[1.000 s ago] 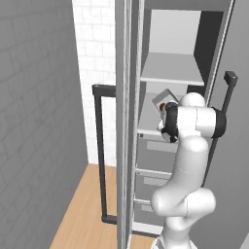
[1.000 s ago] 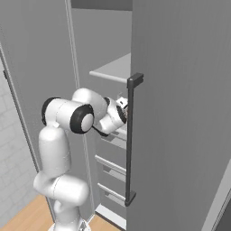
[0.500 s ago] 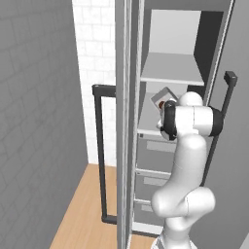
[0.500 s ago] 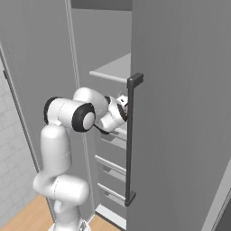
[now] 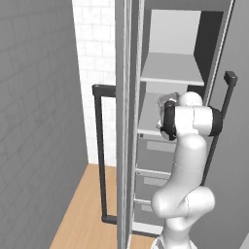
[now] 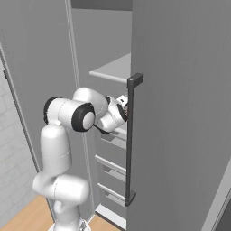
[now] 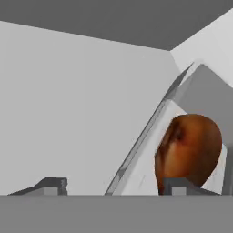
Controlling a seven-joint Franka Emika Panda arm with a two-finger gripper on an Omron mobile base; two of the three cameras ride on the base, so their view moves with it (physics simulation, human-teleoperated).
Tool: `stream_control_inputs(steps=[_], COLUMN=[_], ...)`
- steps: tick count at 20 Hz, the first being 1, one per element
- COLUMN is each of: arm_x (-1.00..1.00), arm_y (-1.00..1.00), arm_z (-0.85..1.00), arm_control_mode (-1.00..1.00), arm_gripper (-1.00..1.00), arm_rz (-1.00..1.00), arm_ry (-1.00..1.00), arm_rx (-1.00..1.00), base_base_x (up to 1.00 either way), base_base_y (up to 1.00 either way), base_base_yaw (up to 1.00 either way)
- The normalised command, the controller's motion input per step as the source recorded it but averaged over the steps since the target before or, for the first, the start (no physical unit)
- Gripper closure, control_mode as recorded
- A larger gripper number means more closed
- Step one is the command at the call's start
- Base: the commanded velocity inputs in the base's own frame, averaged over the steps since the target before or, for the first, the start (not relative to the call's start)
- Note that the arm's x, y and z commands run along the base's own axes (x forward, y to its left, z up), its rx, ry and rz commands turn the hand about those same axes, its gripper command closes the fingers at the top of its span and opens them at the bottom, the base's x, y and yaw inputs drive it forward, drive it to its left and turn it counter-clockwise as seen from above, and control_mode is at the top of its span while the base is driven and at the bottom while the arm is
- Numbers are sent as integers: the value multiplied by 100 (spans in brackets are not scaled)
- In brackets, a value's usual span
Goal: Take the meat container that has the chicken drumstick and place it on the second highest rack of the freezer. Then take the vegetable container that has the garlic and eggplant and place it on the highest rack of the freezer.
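Observation:
The freezer (image 5: 170,73) stands open with my arm reaching into it. Its highest rack (image 5: 170,68) is a bare light-grey shelf. On the second highest rack (image 5: 147,118) lies the meat container (image 5: 164,101), a shallow grey tray right in front of my wrist. In the hand view the container's rim (image 7: 136,152) runs slantwise between my fingertips, and the orange-brown chicken drumstick (image 7: 189,145) lies inside it at the right. My gripper (image 7: 116,184) is open, its tips wide apart on either side of the rim. The vegetable container, garlic and eggplant are out of view.
Drawers (image 5: 155,160) sit below the shelves. The freezer door (image 6: 180,113) with its long dark bar handle (image 6: 131,140) stands close on the right of my hand. Another dark handle (image 5: 99,151) hangs at the left, with wooden floor (image 5: 82,214) beneath it.
The jaws have spread apart off the meat container's rim. The container has settled slightly lower on the shelf. The arm has hardly moved.

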Motion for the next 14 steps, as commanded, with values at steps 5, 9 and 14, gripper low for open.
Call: stream_control_inputs(steps=[5,9,14], arm_x=[-31,-63,-91], arm_y=[-6,-14,4], arm_z=[0,7,14], arm_control_mode=[-100,-100,-100], arm_gripper=[-100,-100,-100], arm_rz=[-1,-3,-13], arm_ry=[-3,-8,-2], arm_rx=[0,0,2], base_base_x=[0,0,0], base_base_y=[0,0,0], base_base_yaw=[0,0,0])
